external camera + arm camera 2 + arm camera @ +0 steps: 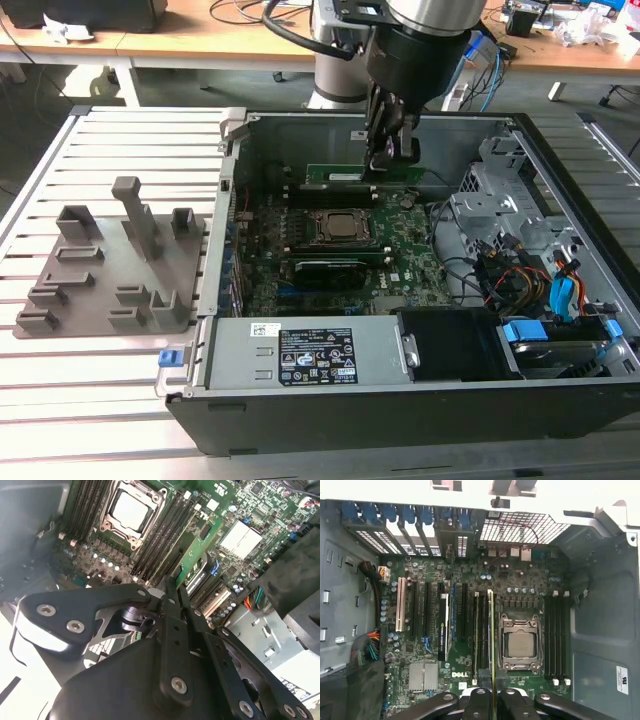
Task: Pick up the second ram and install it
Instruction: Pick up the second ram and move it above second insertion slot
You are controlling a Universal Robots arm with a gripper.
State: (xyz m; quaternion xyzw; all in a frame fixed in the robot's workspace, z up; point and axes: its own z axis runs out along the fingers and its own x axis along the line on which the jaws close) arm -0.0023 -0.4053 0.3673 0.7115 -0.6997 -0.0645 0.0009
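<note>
Your pincer is clamped on the second ram, which stands on its long edge between the fingers. You have it at the top of the open computer case, well above the memory slots just beside the processor socket. In the first wrist view it shows edge-on, lined up along those slots.

We list: slatted metal worktable, pale grey, foreground | wooden desks on white legs, rear | loose cables on desktop | dark grey floor | light even, soft.
</note>
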